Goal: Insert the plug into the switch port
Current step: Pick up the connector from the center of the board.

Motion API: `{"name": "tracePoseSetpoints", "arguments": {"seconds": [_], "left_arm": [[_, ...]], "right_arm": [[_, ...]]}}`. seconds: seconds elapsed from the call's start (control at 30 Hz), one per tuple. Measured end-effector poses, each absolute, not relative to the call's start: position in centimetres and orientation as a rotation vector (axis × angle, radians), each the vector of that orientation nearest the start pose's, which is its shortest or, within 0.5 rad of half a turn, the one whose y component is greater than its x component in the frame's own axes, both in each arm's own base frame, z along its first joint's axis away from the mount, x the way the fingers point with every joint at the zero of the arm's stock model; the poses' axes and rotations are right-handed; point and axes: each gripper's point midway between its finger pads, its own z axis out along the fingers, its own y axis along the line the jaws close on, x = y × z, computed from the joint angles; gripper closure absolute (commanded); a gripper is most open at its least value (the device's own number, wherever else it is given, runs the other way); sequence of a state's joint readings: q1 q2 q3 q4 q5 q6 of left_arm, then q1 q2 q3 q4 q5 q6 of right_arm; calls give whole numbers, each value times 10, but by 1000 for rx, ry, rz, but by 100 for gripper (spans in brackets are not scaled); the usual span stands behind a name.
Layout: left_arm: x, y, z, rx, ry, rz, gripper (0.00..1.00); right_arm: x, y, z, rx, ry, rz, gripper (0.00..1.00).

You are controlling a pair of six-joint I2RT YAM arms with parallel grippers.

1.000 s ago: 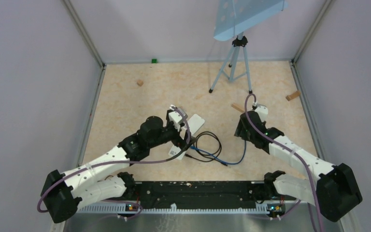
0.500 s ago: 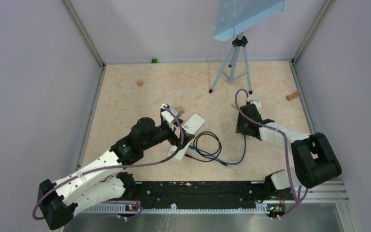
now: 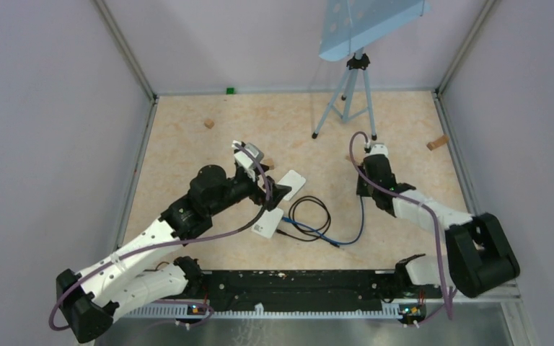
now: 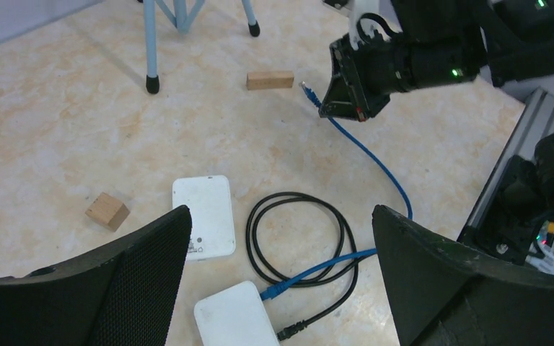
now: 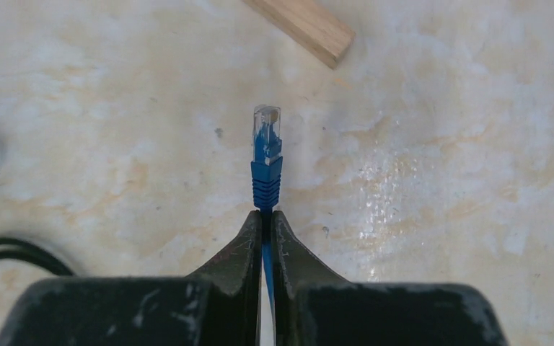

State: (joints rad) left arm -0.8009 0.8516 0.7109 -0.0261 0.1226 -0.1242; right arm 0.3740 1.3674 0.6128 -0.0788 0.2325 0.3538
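Spanning the enclosure floor: speckled beige tabletop (image 3: 187,144), walled on three sides.
Tripod (image 3: 346,94), pale blue legs, standing at the far side, black feet on the surface.
Left gripper (image 4: 278,216): jaws spread wide, nothing between them, hovering above the white boxes and the cable coil.
Right gripper (image 5: 265,216): fingers pinched together on the blue cable (image 4: 375,166), just behind the plug's boot.
White switch box (image 4: 203,216), flat on the tabletop near centre; second white box (image 4: 236,317) lying just nearer the arm bases.
Black cable (image 4: 299,238), coiled in a loop beside both boxes.
Blue cable runs from the right gripper across the coil; its other end is plugged into the second white box.
Plug (image 5: 267,133): clear tip, blue boot, sticking out past the right fingertips, well apart from both boxes, near a wooden strip (image 5: 303,29).
Wooden cube (image 4: 107,210), left of the switch box.
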Motion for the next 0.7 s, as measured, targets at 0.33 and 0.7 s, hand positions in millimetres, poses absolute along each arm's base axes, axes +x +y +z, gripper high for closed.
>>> {"name": "tracePoseSetpoints", "arguments": {"seconds": [0.33, 0.7], "left_arm": [[204, -276, 329, 610, 1472, -1025, 3], [162, -275, 326, 815, 1108, -1073, 8]], "right_arm": [[258, 175, 220, -437, 1498, 511, 100], [182, 206, 291, -738, 980, 717, 100]]}}
